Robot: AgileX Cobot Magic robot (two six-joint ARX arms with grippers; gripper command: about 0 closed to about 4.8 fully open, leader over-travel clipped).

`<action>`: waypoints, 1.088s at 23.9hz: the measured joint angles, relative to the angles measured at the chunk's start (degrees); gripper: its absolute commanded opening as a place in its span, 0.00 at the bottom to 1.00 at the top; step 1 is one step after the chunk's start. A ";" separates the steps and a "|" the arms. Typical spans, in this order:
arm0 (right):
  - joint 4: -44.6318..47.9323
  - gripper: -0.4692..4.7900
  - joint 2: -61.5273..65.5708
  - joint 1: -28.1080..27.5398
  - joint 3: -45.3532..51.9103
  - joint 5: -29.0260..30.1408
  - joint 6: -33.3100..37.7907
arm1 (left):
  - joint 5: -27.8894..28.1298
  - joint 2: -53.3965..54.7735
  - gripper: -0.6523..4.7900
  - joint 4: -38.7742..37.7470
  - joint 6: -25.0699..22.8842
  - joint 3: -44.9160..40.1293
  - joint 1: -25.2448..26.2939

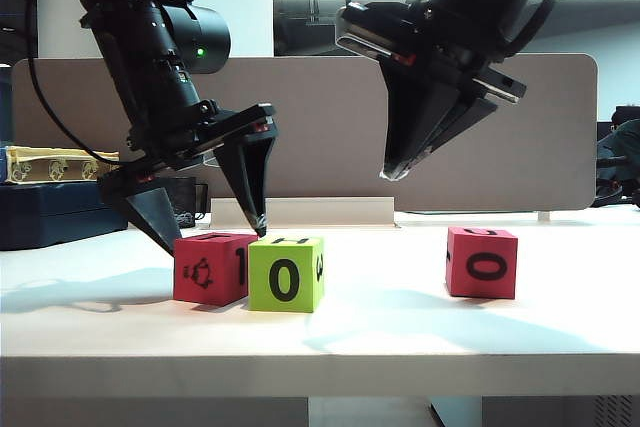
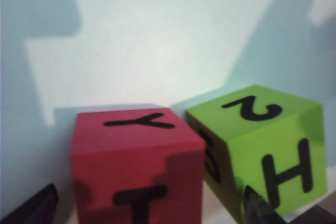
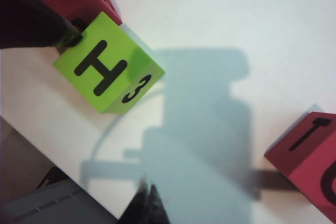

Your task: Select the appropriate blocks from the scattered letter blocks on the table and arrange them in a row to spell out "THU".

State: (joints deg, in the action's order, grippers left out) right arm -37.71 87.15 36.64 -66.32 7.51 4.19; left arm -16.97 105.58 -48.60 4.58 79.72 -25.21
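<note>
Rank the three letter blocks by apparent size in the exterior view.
1. Lime green block, slightly largest, nearest the camera.
2. Left red block and right red block look alike; no ranking.

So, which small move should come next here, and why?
Probably lift the open left gripper clear: its fingers straddle the red block showing T on top, which sits against the green H block. The shut right gripper hangs above the table; the other red block remains apart.
</note>
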 measured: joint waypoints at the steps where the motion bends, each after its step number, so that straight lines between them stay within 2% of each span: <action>1: -0.02 0.09 -0.02 -0.02 0.00 0.02 0.00 | 1.14 -0.02 1.00 0.20 0.00 0.00 0.04; 6: 0.07 0.09 0.00 -0.02 0.00 0.00 -0.02 | 2.80 -0.52 1.00 1.05 -0.57 1.84 0.07; 12: 0.39 0.09 0.07 -0.07 0.00 -2.45 0.09 | 3.30 -1.88 1.00 -0.22 -2.12 10.29 0.07; 14: 1.73 0.09 1.07 -0.02 0.00 -2.51 0.26 | 4.87 -2.91 0.67 -2.89 -3.78 13.60 0.07; 19: 3.93 0.09 5.64 -0.02 0.02 -1.55 0.57 | 8.15 -8.90 0.34 -5.25 -8.02 16.55 0.07; 20: 4.59 0.09 6.43 0.00 0.02 -1.33 0.81 | 8.28 -10.10 0.25 -5.33 -8.39 16.55 0.07; 22: 7.04 0.09 7.96 0.20 0.02 -0.46 1.53 | 8.52 -14.38 0.15 -5.68 -8.76 16.48 0.07; 24: 8.35 0.09 8.39 0.63 0.00 -0.04 1.62 | 8.35 -16.22 0.11 -5.70 -8.96 16.48 0.04; 26: 10.08 0.09 9.35 1.49 0.00 0.24 1.77 | 6.25 -18.64 0.11 -6.54 -9.44 16.46 0.00</action>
State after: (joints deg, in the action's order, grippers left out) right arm -27.64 96.51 38.13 -66.32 7.75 5.96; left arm -10.72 86.94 -55.13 -4.86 96.18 -25.21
